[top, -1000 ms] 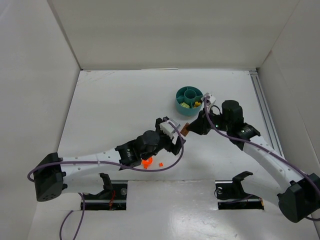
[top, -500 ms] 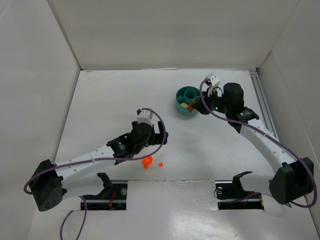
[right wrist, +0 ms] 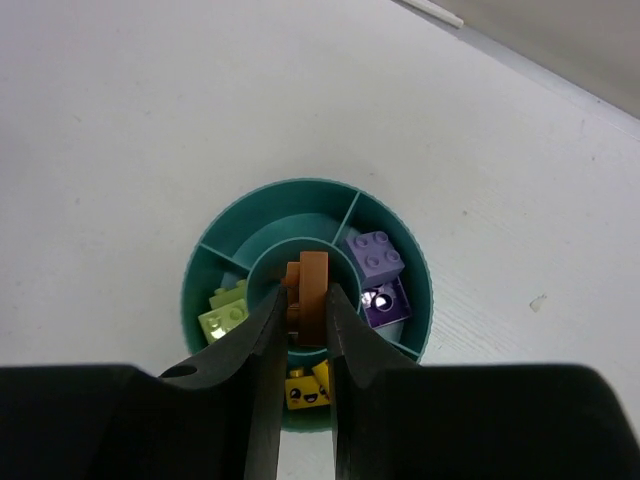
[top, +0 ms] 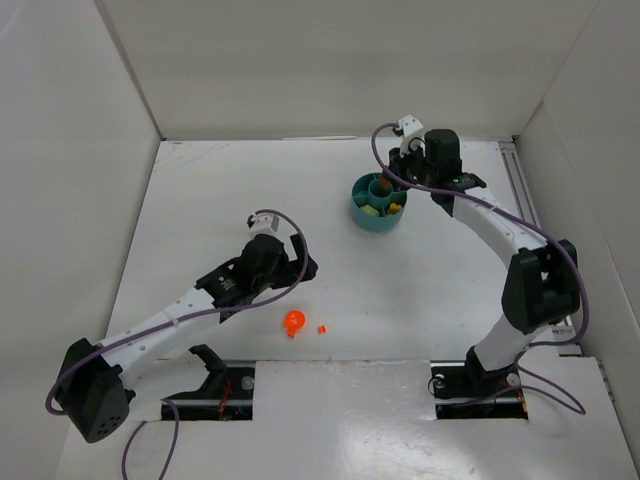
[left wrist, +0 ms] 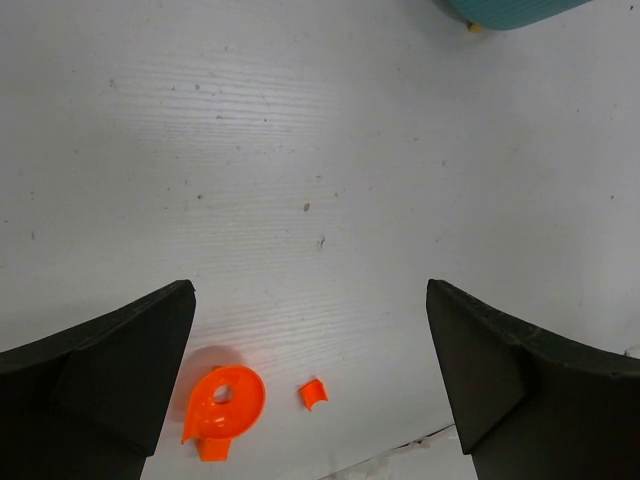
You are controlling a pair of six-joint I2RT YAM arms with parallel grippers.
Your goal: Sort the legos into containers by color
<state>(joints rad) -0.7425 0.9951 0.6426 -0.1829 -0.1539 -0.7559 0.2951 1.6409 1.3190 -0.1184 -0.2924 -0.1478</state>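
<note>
Noting layout from the top view: white table (top: 220, 200), teal tub (top: 376, 223) at about 1 o'clock from its middle. Right tool (right wrist: 305, 298) hangs over the tub, pinched narrow on a brown brick (right wrist: 308, 270). Brick sits directly above the centre ring (right wrist: 256, 270), long axis 12-to-6 in the wrist view, so my reading is the coming move is a straight-down release. Left tool (left wrist: 306, 292) is spread wide, holding nothing, low over bare table. Tub wedges around the ring: purple bricks (right wrist: 375, 255) at 2 o'clock, yellow-green brick (right wrist: 228, 315) at 8, yellow bricks (right wrist: 305, 385) at 6. Unsorted: round orange piece (left wrist: 225, 400) and orange chip (left wrist: 314, 392), at 6 o'clock from the left tool in the top view; left arm clearly nearer.
</note>
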